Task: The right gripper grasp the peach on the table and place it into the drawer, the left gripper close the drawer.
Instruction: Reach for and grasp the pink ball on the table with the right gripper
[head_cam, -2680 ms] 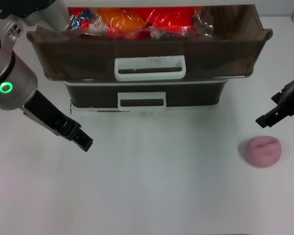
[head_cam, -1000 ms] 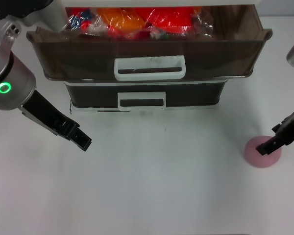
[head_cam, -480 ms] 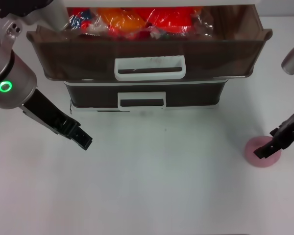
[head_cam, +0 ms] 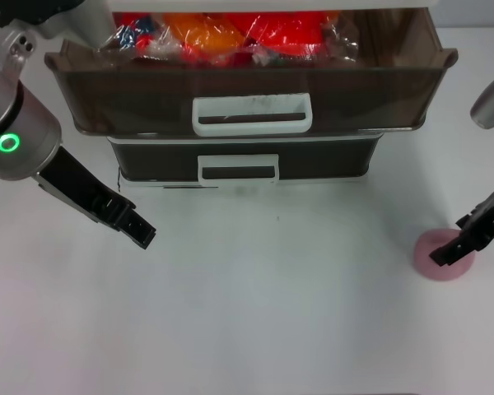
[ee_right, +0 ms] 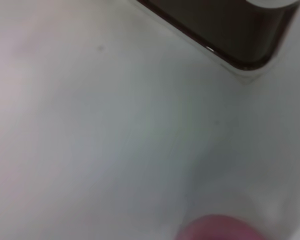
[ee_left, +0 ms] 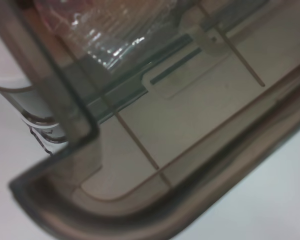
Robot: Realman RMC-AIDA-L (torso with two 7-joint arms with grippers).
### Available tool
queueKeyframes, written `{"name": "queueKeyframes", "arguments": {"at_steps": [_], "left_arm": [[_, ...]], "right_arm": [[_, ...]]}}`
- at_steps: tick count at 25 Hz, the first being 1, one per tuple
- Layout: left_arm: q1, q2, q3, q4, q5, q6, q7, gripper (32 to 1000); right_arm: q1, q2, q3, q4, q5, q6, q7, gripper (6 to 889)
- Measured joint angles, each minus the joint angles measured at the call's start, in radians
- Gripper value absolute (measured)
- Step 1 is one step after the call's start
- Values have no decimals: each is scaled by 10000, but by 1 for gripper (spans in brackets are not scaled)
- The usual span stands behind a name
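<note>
From above, the right pincer [head_cam: 469, 239] sits right over the peach [head_cam: 445, 257] at the bench's [head_cam: 272, 313] right edge; I can't tell how wide it's spread. Its wrist view shows only the fruit's rim. The left pincer [head_cam: 136, 230] hangs near-left, apparently closed, holding nothing. The drawer [head_cam: 247, 82] stands open, holding red and orange packets [head_cam: 230, 37].

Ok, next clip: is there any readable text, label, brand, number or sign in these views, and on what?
None can be read.
Wrapped packets in the drawer: any print is too blurred to read.
Left arm's green ring: a light, not text.
Peach, table, both grippers: no markings visible.
</note>
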Motion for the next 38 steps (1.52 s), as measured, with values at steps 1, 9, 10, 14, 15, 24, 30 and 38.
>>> {"name": "queueKeyframes", "arguments": {"at_steps": [1,9,10,14,15,24,30,38], "left_arm": [[2,0,-4,1,-2,1,0,815],[-9,9,-30,18,-11,0,0,816],[-8,11,-30,19,-11,0,0,816],[4,14,-30,24,-11,0,1,816],[4,14,-31,24,-11,0,0,816],[14,16,-30,39,-11,0,0,816],[16,15,-31,39,-11,0,0,816],[47,15,-31,39,-11,0,0,815]], "right_arm": [[0,13,-4,2,-87,-76,3,701],[124,34,-10,264,-322,-241,21,644],[127,34,-10,275,-320,-241,10,623],[127,30,-4,275,-270,-241,-38,537],[125,29,-3,275,-266,-241,-61,515],[102,26,-2,256,-259,-239,-148,216],[89,27,-3,211,-252,-210,-153,96],[75,27,54,188,-250,-195,-154,79]]}}
